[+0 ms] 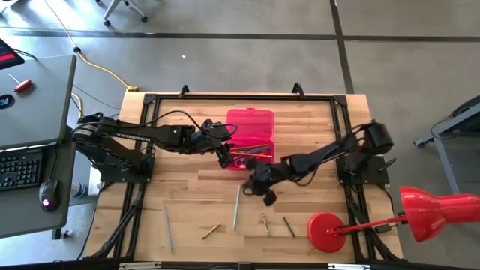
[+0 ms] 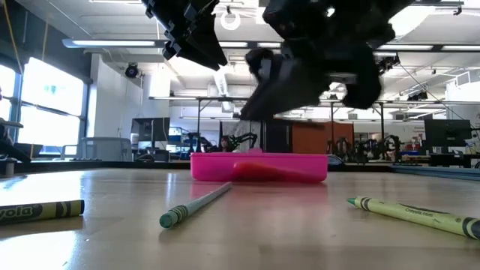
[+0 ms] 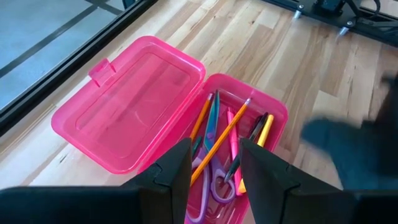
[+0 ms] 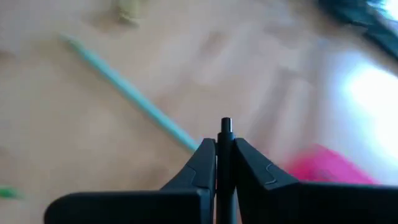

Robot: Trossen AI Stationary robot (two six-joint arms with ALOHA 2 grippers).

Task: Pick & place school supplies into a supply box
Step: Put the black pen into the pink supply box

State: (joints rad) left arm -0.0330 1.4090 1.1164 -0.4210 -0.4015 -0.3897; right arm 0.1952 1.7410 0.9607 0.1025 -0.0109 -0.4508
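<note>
— So where does the supply box (image 1: pixel 250 138) sit?

— Toward the far middle of the table (image 1: pixel 315 127), lid swung open on the far side. Inside its tray lie pencils (image 3: pixel 222 138) in orange and yellow, a pink pen and purple-handled scissors (image 3: pixel 214 186), as the left wrist view shows.

— And the left gripper (image 1: pixel 223 156)?

— It hangs over the near left corner of the tray, well above the contents. Its fingers (image 3: pixel 177 171) stand apart with nothing between them — released.

— The right gripper (image 1: pixel 262 187)?

— Just beside the box, off its near right corner and above the bare wood. Its fingers (image 4: pixel 200 163) are clenched on a dark pen (image 4: pixel 225 155), thin, whose tip sticks out past them. The pink box shows as a blur ahead of it in the right wrist view, to one side.

— What lies loose on the table?

— A teal pencil (image 1: pixel 236 207) lies near the right gripper, on the near side. Farther toward the near edge are a grey pencil (image 1: pixel 168 228), a yellow crayon (image 1: pixel 210 231), and two more short crayons (image 1: pixel 289 226) — all well apart from the box. A red lamp (image 1: pixel 435 206) stands at the near right corner.
</note>
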